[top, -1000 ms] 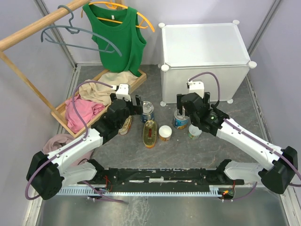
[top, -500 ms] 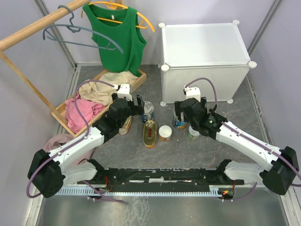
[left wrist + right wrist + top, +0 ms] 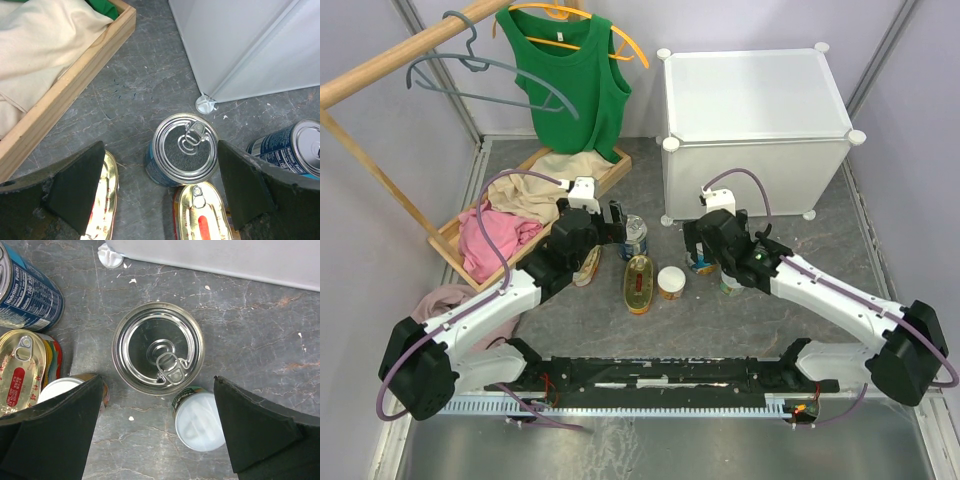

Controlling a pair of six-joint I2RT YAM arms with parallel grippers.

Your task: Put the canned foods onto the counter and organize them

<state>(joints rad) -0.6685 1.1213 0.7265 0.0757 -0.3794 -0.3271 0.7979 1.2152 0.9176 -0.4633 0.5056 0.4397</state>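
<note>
All six cans stand on the grey floor in front of the counter (image 3: pixel 756 95), a white cube cabinet. My left gripper (image 3: pixel 608 228) is open just above and behind a tall blue tin (image 3: pixel 634 237), which shows between its fingers in the left wrist view (image 3: pixel 185 148). Flat oval tins lie at its left (image 3: pixel 104 200) and centre (image 3: pixel 202 210). My right gripper (image 3: pixel 715 250) is open over the second tall blue tin (image 3: pixel 158 347). The green-label can (image 3: pixel 200 421) is just inside its right finger, and the orange-label can (image 3: pixel 65 390) is by its left finger.
A wooden tray (image 3: pixel 535 200) of clothes lies at the left, and its edge shows in the left wrist view (image 3: pixel 70 85). A green top on a hanger (image 3: pixel 565 75) hangs from a wooden rail. A loose cloth (image 3: pixel 440 300) lies at the left. The cabinet's foot (image 3: pixel 206 104) is near the tins.
My right gripper has moved left and towards me, settling over the second blue tin. My left gripper has barely moved. No can has shifted.
</note>
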